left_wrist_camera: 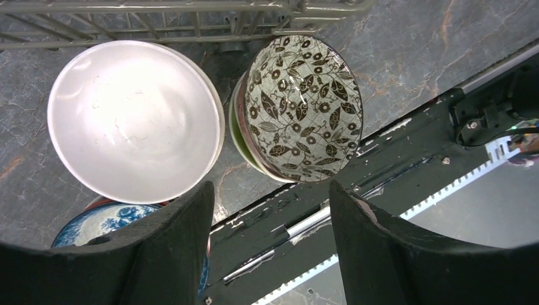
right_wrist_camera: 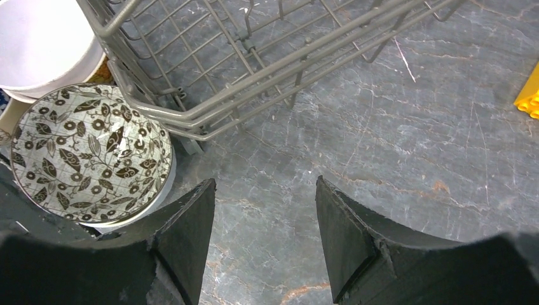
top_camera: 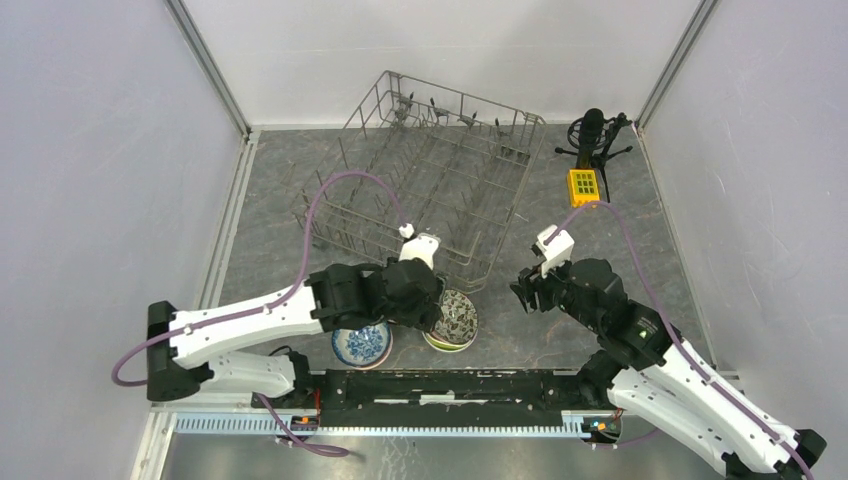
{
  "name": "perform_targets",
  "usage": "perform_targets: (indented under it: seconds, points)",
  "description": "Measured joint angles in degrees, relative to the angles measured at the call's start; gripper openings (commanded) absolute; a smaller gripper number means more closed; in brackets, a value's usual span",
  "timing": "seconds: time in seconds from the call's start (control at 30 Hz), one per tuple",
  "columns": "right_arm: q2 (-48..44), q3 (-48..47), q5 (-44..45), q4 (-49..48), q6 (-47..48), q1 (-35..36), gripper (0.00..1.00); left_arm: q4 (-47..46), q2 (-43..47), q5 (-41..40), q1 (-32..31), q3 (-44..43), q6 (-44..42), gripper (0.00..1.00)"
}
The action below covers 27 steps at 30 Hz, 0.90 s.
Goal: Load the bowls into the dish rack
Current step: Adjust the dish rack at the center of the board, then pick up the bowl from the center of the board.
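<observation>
The dish rack (top_camera: pixel 440 170) is a grey wire basket at the back middle, with no bowl in it. Bowls stand in a cluster by the table's near edge: a white bowl (left_wrist_camera: pixel 133 121), a black-and-white leaf-patterned bowl (left_wrist_camera: pixel 302 108) stacked on a lime green bowl (left_wrist_camera: pixel 238 130), and a blue-and-white bowl (left_wrist_camera: pixel 105 222). My left gripper (left_wrist_camera: pixel 270 190) hovers open over this cluster with nothing between its fingers. Right of the patterned bowl (right_wrist_camera: pixel 89 152), my right gripper (right_wrist_camera: pixel 266 184) stands open above bare table, near the rack's front corner (right_wrist_camera: pixel 191 127).
A black microphone on a small tripod (top_camera: pixel 592 140) and a yellow block (top_camera: pixel 583 186) sit at the back right. A black rail (top_camera: pixel 450 385) runs along the near edge just in front of the bowls. White walls close in the sides and back.
</observation>
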<state>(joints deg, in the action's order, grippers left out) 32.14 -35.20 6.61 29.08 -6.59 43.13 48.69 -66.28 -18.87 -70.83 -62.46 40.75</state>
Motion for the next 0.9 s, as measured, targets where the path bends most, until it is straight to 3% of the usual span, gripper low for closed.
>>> perform_targets:
  seconds: [0.43, 0.9]
  points:
    - [-4.3, 4.7, 2.0, -0.3, -1.1, 0.0, 0.63, 2.4, -11.2, -4.0, -2.4, -4.2, 6.0, 0.55]
    - [-6.7, 5.1, 1.0, -1.6, -1.3, 0.0, 0.63, 3.5, -18.0, -6.5, -2.8, -5.6, 8.0, 0.47]
